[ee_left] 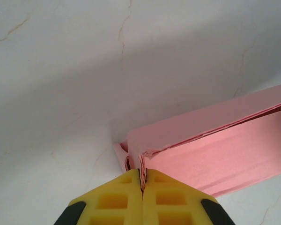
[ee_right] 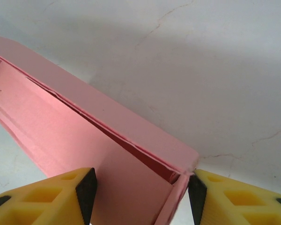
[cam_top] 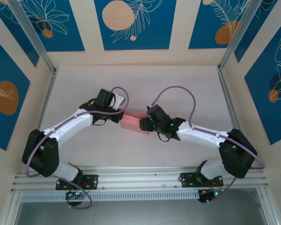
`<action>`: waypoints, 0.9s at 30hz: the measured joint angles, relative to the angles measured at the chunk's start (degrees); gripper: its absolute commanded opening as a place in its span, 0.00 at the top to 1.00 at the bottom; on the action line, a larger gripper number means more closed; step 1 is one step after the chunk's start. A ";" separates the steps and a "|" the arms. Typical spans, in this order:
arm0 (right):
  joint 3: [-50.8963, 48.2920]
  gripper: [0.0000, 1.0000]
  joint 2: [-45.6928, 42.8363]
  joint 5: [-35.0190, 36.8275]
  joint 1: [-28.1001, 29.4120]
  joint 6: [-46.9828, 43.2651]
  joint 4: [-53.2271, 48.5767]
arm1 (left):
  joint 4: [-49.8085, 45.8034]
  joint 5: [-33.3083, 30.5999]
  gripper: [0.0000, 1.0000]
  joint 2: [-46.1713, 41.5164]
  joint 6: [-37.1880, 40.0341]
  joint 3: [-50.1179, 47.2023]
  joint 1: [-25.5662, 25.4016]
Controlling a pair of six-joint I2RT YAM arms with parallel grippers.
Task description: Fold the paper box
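The pale pink paper box (cam_top: 132, 122) is held above the white table between both arms. In the left wrist view it is a long, shallow pink box (ee_left: 215, 140), and my left gripper (ee_left: 142, 180) is shut on the layered paper edge at its end corner. My right gripper (cam_top: 145, 124) is at the box's other end. The right wrist view looks into the box (ee_right: 84, 140), which has doubled side walls. There my right gripper (ee_right: 141, 194) straddles the box's end wall, one fingertip (ee_right: 196, 192) outside the corner and the other inside the box.
The white table (cam_top: 84, 79) is fenced by metal posts (cam_top: 232, 42) and patterned blue and beige panels (cam_top: 131, 23). A rail (cam_top: 140, 180) runs along the near edge by the arm bases. Purple cables (cam_top: 178, 91) loop over both arms.
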 measured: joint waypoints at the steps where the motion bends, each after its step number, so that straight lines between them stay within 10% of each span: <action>1: 0.00 0.45 0.02 0.07 -0.02 0.00 0.04 | 0.33 0.04 1.00 -0.02 -0.24 -0.28 0.00; 27: 1.66 0.25 -1.73 0.48 2.12 0.83 -6.71 | 16.06 -6.78 1.00 -3.69 -4.42 -10.38 -2.75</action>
